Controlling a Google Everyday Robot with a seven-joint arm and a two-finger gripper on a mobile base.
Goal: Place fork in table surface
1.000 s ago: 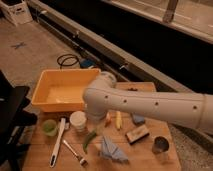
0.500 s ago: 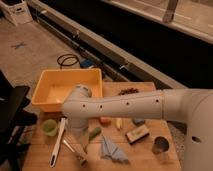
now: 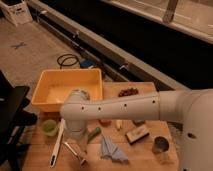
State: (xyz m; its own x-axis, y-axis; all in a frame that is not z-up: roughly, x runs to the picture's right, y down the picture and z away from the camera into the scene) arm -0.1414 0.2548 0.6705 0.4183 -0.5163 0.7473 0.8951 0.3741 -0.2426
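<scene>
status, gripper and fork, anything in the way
Gripper in the air over the light-brown wooden plank tabletop. Short silvery-handled fork lies flat on it, near the gripper. Long white utensil and curved green pepper flank it.

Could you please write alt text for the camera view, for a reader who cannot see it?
A white robot arm reaches across a light-brown wooden plank tabletop, its gripper held in the air near a short silvery fork lying on the wood. A long white utensil and a curved green pepper flank it; a yellow plastic tub sits behind.
</scene>
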